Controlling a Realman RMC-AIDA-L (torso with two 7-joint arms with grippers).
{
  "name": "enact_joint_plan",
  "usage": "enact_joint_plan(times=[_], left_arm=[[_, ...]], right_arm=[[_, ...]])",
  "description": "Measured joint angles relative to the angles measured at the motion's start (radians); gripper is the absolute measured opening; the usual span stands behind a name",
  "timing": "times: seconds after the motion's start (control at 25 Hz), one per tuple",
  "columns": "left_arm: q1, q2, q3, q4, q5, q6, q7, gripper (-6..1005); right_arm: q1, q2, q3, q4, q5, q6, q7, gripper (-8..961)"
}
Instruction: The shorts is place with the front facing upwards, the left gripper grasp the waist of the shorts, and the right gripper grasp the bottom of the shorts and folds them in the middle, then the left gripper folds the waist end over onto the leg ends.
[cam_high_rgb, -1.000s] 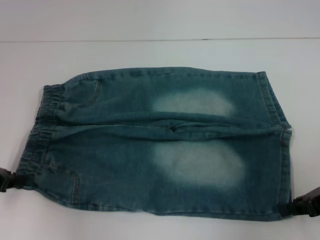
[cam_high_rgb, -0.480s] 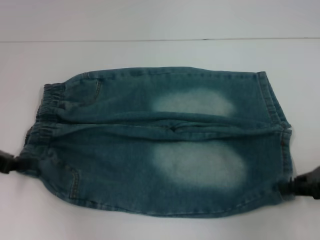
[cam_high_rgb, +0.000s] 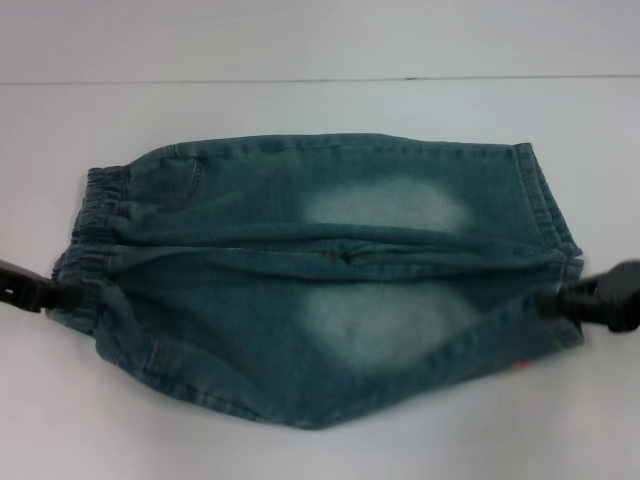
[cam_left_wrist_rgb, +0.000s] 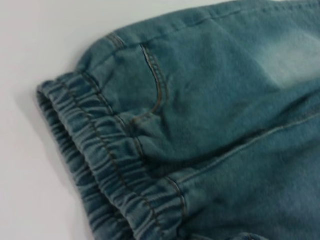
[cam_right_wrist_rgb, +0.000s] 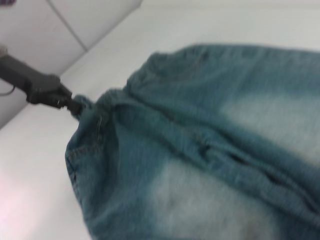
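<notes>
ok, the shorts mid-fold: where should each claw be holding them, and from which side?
The shorts lie lengthwise, so grip the ends. The left gripper pinches the gathered waistband from the left; the right gripper pinches the leg hem from the right. Both are near-side corners, so the near half can lift and fold.

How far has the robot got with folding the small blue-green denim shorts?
Done: the black left gripper is shut on the gathered elastic waistband and the black right gripper on the leg hem of the blue-green denim shorts. In hand: the near edge is lifted. Left: both folds.
</notes>
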Motion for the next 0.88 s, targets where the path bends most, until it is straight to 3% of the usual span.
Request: enact_joint_plan(times=[0.32, 0.56, 0.88], left_arm=[[-0.01, 0.019, -0.024, 0.007, -0.09, -0.029, -0.009, 42], [-0.007, 0.006, -0.016, 0.001, -0.179, -0.09, 0.038, 43], [-0.011, -0.005, -0.005, -0.018, -0.267, -0.178, 0.073, 42]], right_arm=[[-0.007, -0.004, 0.094, 0.003, 0.061, 0.037, -0.066, 50], [-0.008, 0.002, 0.111, 0.021, 0.132, 0.09, -0.131, 49], [0.027, 0.03, 0.104, 0.025, 0.161, 0.202, -0.171, 50]])
